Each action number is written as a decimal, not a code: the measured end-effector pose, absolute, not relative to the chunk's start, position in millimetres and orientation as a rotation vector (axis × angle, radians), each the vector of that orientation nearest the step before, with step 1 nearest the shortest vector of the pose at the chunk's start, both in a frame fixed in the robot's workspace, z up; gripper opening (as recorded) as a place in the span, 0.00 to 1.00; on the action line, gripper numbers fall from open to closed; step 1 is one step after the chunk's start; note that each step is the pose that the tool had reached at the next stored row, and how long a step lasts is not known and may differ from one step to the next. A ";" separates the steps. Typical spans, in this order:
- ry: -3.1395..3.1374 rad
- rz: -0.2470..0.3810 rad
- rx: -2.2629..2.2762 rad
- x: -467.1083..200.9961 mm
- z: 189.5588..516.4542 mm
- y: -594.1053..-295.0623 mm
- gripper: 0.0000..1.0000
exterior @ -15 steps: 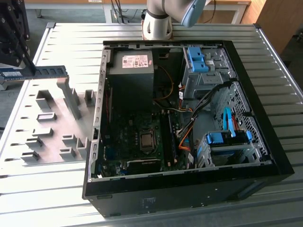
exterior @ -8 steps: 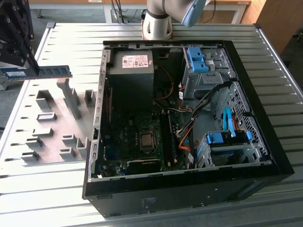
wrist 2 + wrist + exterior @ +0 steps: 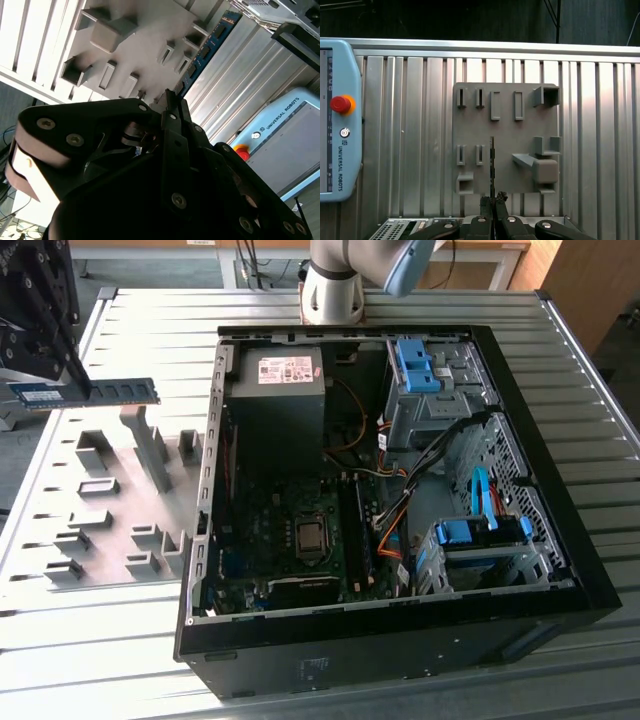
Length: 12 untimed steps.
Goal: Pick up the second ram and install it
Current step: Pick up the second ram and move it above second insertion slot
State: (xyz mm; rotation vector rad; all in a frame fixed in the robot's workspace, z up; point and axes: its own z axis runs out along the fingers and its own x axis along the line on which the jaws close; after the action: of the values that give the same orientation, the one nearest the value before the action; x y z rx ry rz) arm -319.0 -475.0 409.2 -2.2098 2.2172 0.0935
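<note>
The second ram (image 3: 125, 390) is a long blue-green stick with a white sticker, held level above the table at the exterior view's far left. My gripper (image 3: 82, 392) is shut on it near its middle. The stick hangs over the grey holder plate (image 3: 110, 510) and touches none of its blocks. In the first wrist view the ram (image 3: 492, 160) shows edge-on, running out from my closed gripper (image 3: 493, 198) over the plate (image 3: 505, 95). In the second wrist view the ram (image 3: 212, 42) extends past the gripper (image 3: 171, 97), its black chips showing.
An open black computer case (image 3: 560, 570) lies on the slatted metal table, with its motherboard (image 3: 290, 530), power supply (image 3: 275, 390), cables and blue drive-bay latches (image 3: 415, 365). The arm's base (image 3: 335, 285) stands behind the case. A teach pendant (image 3: 340, 120) lies beside the holder plate.
</note>
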 end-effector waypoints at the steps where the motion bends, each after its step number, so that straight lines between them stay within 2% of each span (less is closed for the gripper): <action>1: 2.217 0.094 -2.210 -314.8 409.2 -475.0 0.14; 12: 2.217 0.094 -2.210 -302.2 409.3 -475.0 0.14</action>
State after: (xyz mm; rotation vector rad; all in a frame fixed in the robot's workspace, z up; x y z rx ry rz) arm -302.2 -475.0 409.3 -2.2099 2.2172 0.0935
